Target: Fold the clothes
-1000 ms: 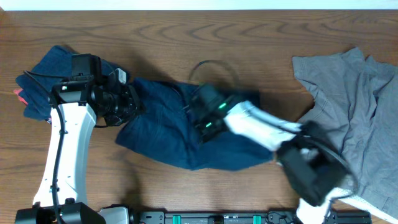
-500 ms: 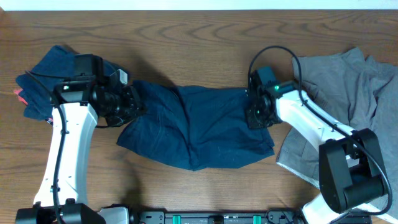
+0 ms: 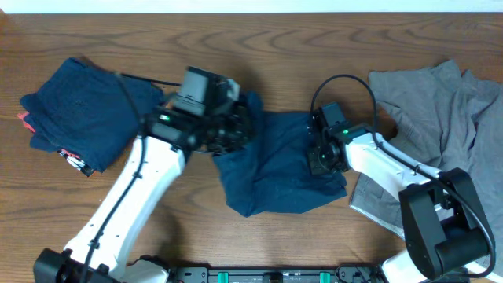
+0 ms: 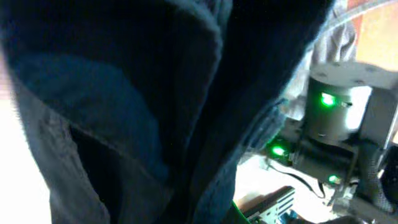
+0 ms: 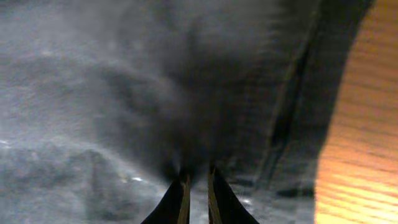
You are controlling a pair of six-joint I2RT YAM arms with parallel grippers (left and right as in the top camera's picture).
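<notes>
**A:** How do the arms stand?

**B:** The left arm [image 3: 134, 196] runs in a long diagonal from the near edge of the table [image 3: 236, 39] up to the middle, with its wrist bent over. The left gripper [image 3: 236, 132] sits at one end of the cloth [image 3: 275, 177]. The right arm [image 3: 385, 161] bows in low from the other side, and the right gripper [image 3: 318, 156] sits on the cloth's opposite end.

**A:** Are they holding anything?

**B:** The right one is clenched on the cloth. Its wrist view shows the fingertips [image 5: 185, 196] almost together, with fabric puckered toward them. The left one looks to be grasping the cloth's edge, which rises bunched around it in the overhead view.

**A:** What is hard to make out?

**B:** The left wrist view is nearly filled with dark, blurred folds hanging close to the lens, so that gripper's fingers are hidden. Past the folds a grey housing [image 4: 336, 118] with green lights, some grey cloth and a bit of the table show. From above, the right arm's base is cut off at the frame corner, and the arm covers part of the shirt [image 3: 440, 118].

**A:** And where does the cloth lie?

**B:** It lies between the two grippers and spreads from them toward the near edge. It is flat on the table by the right gripper and lifted at the left one. The pile [image 3: 78, 110] lies well apart from the left gripper, on the side away from the cloth. The shirt lies beyond the right gripper, clear of it.
</notes>
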